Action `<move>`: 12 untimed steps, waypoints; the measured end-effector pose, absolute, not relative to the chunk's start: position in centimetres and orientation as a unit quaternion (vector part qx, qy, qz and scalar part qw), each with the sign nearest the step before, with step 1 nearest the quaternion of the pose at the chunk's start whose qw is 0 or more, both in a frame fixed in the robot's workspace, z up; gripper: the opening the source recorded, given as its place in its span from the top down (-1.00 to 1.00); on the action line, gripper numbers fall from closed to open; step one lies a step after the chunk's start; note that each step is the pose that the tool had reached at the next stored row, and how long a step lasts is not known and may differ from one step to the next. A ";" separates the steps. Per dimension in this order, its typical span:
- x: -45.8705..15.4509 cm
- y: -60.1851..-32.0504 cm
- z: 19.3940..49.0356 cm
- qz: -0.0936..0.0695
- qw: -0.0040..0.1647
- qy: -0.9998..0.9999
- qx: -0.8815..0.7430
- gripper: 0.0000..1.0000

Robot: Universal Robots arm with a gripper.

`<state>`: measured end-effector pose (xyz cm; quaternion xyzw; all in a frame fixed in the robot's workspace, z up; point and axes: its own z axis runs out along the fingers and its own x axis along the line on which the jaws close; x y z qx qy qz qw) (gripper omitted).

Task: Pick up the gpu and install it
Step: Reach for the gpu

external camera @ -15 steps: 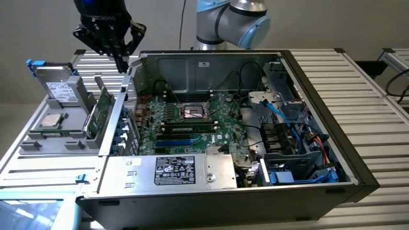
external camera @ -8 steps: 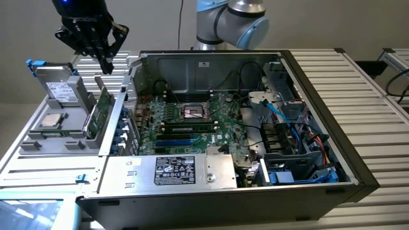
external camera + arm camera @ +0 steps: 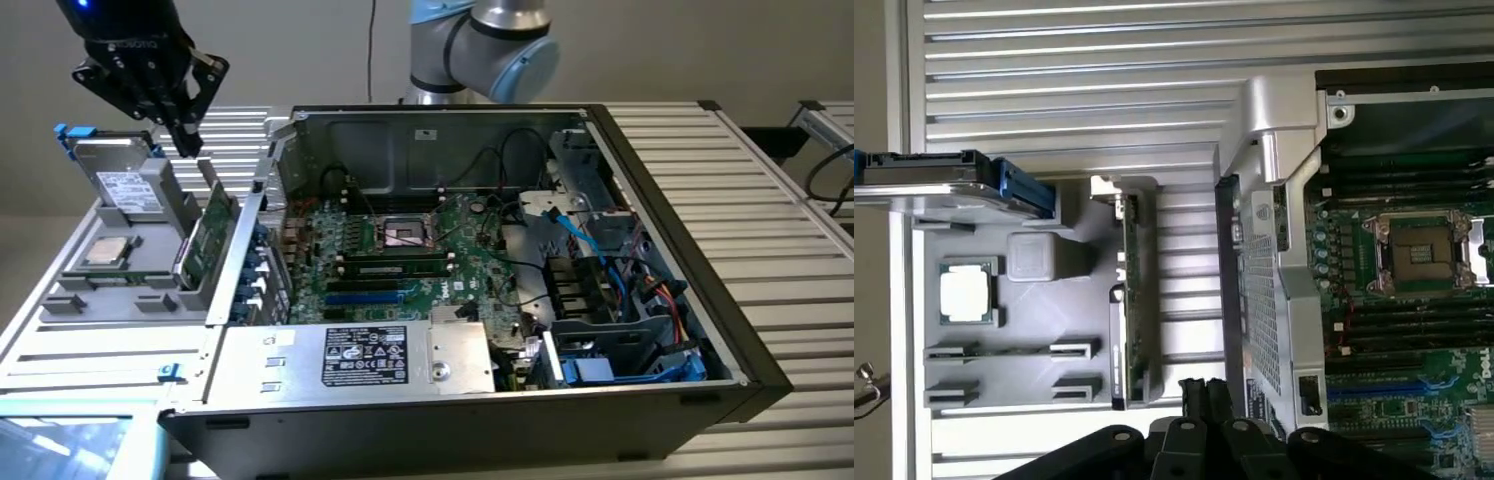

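Note:
The gpu [image 3: 207,238] stands on edge in a slot at the exterior view's right side of the grey parts tray [image 3: 80,300], a green card with a silver bracket end. In the wrist view the gpu [image 3: 1128,300] shows edge-on as a thin green and black strip. My gripper [image 3: 187,142] hangs high above the tray's right side, near the gpu, with its fingers shut together and nothing between them. The black fingertips [image 3: 1199,388] show in the wrist view, closed, a short way off from the card.
The open PC case [image 3: 667,250] lies at the exterior view's right of the tray, with the green motherboard [image 3: 400,250] and its empty CPU socket [image 3: 1419,250] inside. A hard drive [image 3: 127,185] and a CPU [image 3: 107,255] sit in the tray. The power supply [image 3: 360,360] fills the case's near end.

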<state>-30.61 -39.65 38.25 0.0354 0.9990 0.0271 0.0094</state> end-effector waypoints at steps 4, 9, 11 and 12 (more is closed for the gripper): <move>-32.5 -39.2 38.0 0.027 0.009 0.999 0.035 0.76; -34.4 -38.2 37.7 0.027 0.009 0.999 0.035 0.76; -35.0 -37.7 37.7 0.027 0.009 0.999 0.035 0.76; -35.2 -37.5 37.6 0.027 0.009 0.999 0.035 0.76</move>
